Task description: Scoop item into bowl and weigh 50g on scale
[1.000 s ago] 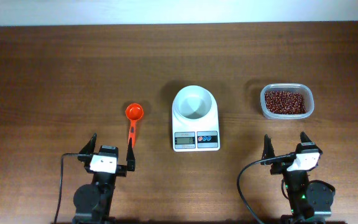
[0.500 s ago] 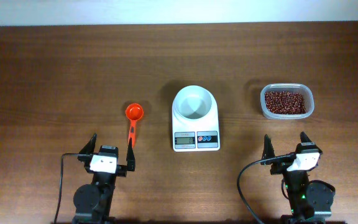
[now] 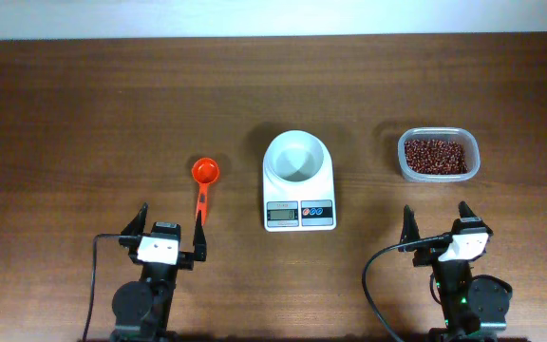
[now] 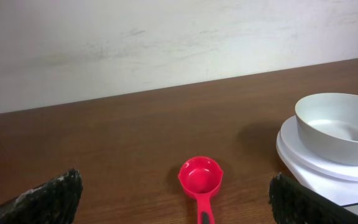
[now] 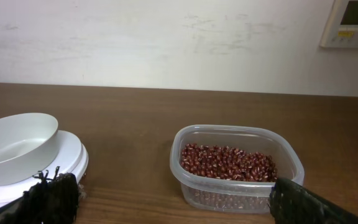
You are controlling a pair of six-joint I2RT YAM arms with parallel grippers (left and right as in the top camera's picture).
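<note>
Left gripper (image 3: 171, 220): fingers spread wide, nothing between the pads. It is held well above the table at the near edge, pointing toward the far wall (image 4: 166, 43). In the left wrist view both dark fingertips (image 4: 48, 199) show at the lower corners of the frame.

Right gripper (image 3: 435, 215): likewise spread wide and holding nothing, also at the near edge, on the right side.

Red scoop (image 4: 199, 178): lies flat on the table just ahead of the left gripper, cup away from it and open side up, handle running back toward the gripper. From the wrist camera the handle leaves the lower edge between the two fingers, apart from both. From overhead the handle's end sits very close to the inner finger, but they do not touch.

Scale (image 3: 299, 215): centre of the table, between the two arms and further out, display and buttons facing the arms. I cannot read the display.

Bowl (image 3: 297, 159): white, upright, resting on the scale's platform at the half away from the display. Its inner wall shows plain white in both wrist views.

Beans (image 3: 435, 156): a loose reddish-brown layer inside the clear plastic tub (image 5: 229, 198). The tub stands on the table right of the scale, well apart from it, ahead of the right gripper.

Scoop is left of the scale, near it but not touching.

A small white wall panel (image 5: 353, 22) shows at the upper right of the right wrist view.
</note>
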